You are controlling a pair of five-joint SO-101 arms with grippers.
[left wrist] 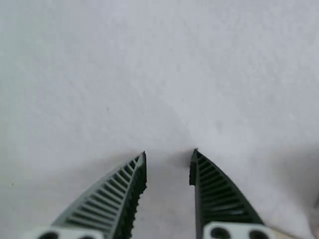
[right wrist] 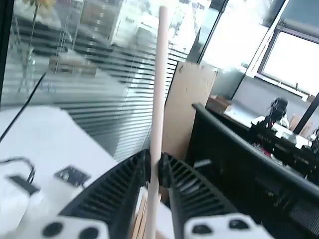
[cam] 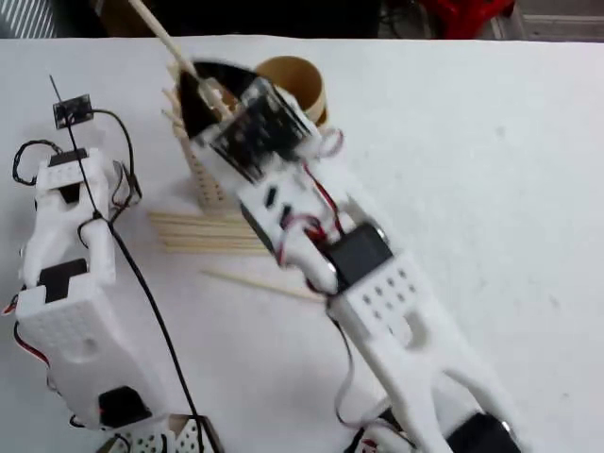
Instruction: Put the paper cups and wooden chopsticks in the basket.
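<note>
Because the right gripper point(right wrist: 154, 167) was clamped with its black ribbed fingers on a pale round wooden chopstick point(right wrist: 158, 74), gripping it low on the shaft, the stick rose steeply out of the jaws, and in the high view its free end slanted off past the far table edge. That low hold looked chosen so the short lower end could be steered down into the white lattice-walled basket point(cam: 206, 179), over whose dark opening the arm's head hung. Several thin sticks poked up along the basket's left rim, apparently already dropped in.

A brown paper cup point(cam: 300, 83) stood at the basket's far right. The arm covered the join, so I could not tell whether it sat inside or just behind.

On the white table point(cam: 491, 142), a flat bundle of wooden chopsticks point(cam: 203, 231) lay just beside the basket's foot. A single loose chopstick point(cam: 250, 280) lay nearer the arms, one end running under the right arm, and both were not yet collected.

The left gripper point(left wrist: 168, 154) hung spread apart and empty over bare tabletop, well apart from the basket, probably parked there to leave the other arm room.
</note>
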